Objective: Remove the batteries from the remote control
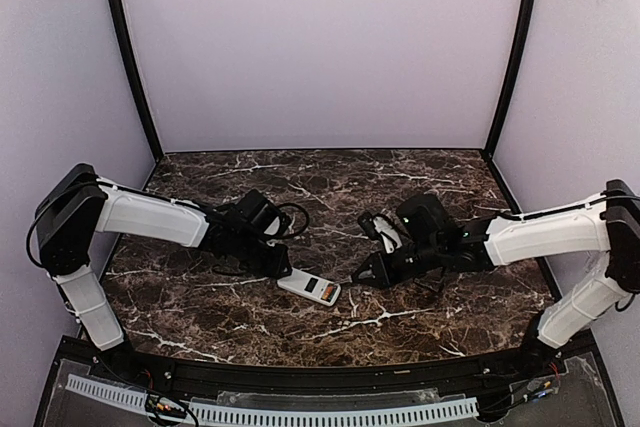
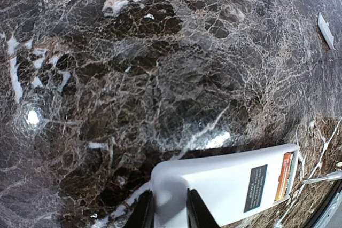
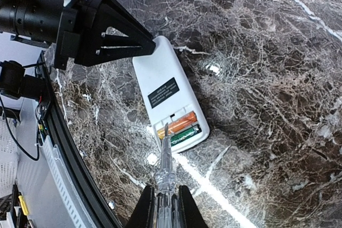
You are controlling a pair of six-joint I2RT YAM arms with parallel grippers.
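Left gripper: jaws drawn in on the remote control, pinching its narrow end, one at the end, the other over its back.
Remote control: lies back-up on the marble table, near the front middle. In the top view it runs from the left gripper toward 4 o'clock.
Label: a dark rectangle mid-back on the remote; its print is too small to read.
Battery bay: uncovered, at the end of the remote away from the left gripper.
Batteries: both sit side by side in the bay, one orange-red and one green. From the left wrist only a thin orange strip of them shows.
Tool: a slim clear-handled driver with a metal tip. The tip reaches the bay at the end of the orange-red battery; whether it touches the cell cannot be told.
Right gripper: jaws pressed together on the tool's handle. In the top view it sits at 3 o'clock of the remote, just beside the open end.
Cover plate: a small flat white piece at 1 o'clock in the left wrist view, well apart from the remote and close to the picture edge.
Hidden: the remote's gripped end is covered by the left jaws.
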